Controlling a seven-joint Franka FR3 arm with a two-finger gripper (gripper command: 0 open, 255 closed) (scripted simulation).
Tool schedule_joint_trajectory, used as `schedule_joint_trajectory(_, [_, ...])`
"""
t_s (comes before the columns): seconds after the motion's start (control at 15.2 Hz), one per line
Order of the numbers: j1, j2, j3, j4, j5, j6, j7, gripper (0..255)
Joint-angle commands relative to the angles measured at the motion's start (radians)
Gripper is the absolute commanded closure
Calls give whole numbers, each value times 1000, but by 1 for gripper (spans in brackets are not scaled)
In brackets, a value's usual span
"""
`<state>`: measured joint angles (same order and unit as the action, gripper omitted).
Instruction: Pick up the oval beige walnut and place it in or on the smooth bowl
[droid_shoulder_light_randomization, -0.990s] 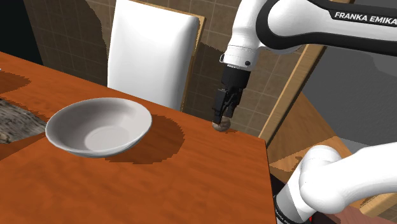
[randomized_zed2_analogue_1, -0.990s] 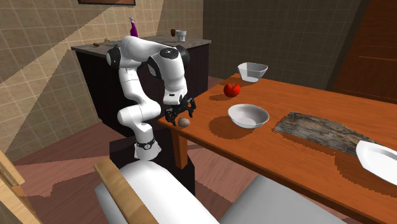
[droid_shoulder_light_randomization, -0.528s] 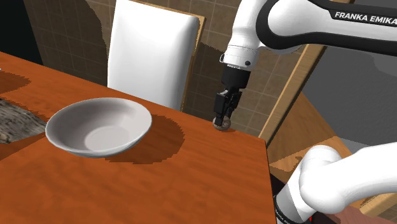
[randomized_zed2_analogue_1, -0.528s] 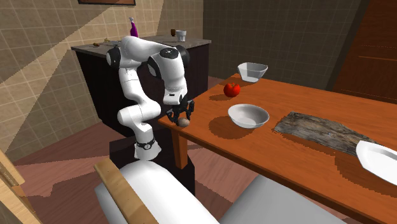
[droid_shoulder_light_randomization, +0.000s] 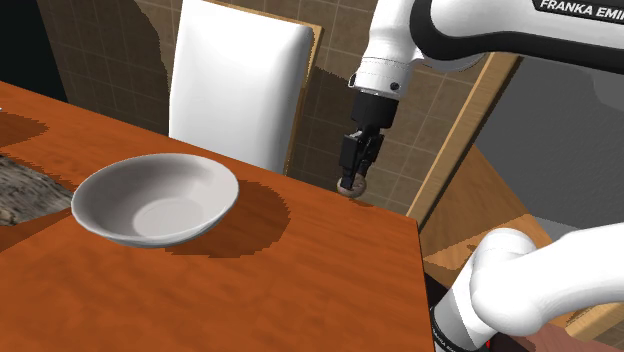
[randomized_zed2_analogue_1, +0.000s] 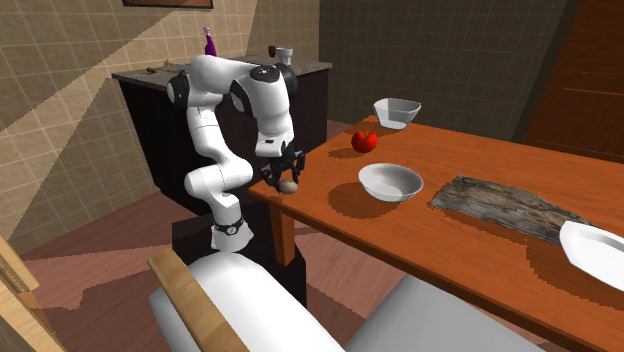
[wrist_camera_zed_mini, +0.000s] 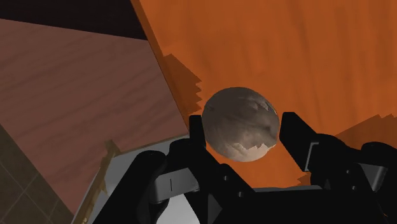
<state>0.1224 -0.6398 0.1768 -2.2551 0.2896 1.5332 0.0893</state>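
The black two-finger gripper (wrist_camera_zed_mini: 242, 130) is closed to a narrow gap on the oval beige-brown walnut (wrist_camera_zed_mini: 242, 124), one jaw pressed to each side of it. In the shoulder view the gripper (droid_shoulder_light_randomization: 352, 180) points down with a slight tilt, and the walnut (droid_shoulder_light_randomization: 350, 186) sits at its tip, seemingly just clear of the surface, above the far corner of the orange-brown wooden table (droid_shoulder_light_randomization: 250, 290). In the wrist view a jagged shadow lies on the table (wrist_camera_zed_mini: 286, 51) beside the walnut.

The white Franka arm (randomized_zed2_analogue_1: 225, 110) rises from its dark box stand (randomized_zed2_analogue_1: 200, 238), arches over at the elbow and drops its forearm straight down, so the gripper (randomized_zed2_analogue_1: 287, 182) and walnut (randomized_zed2_analogue_1: 288, 185) hang at the table corner nearest the stand.

The smooth white bowl (droid_shoulder_light_randomization: 155, 200) rests upright on the table, well apart from the walnut, toward the shoulder view's left. In the second exterior view the bowl (randomized_zed2_analogue_1: 391, 181) stands between a round red fruit (randomized_zed2_analogue_1: 365, 141) and a rough grey slab (randomized_zed2_analogue_1: 505, 207); a pale square dish (randomized_zed2_analogue_1: 397, 111) sits beyond the fruit and a white plate (randomized_zed2_analogue_1: 595, 250) near that view's right edge.

A white-backed chair (droid_shoulder_light_randomization: 235, 85) stands against the table's far side. Past the table edge lies a reddish-brown plank floor (wrist_camera_zed_mini: 76, 108). Behind the arm stands a dark counter (randomized_zed2_analogue_1: 160, 130), and the walls are tiled in brown.
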Motion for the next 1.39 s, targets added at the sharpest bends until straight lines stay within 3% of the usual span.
schedule_joint_trajectory(0.0, [-1,7,-2,31,-2,-24,5,255])
schedule_joint_trajectory(1.32, [-4,101,-23,367,-16,-262,59,255])
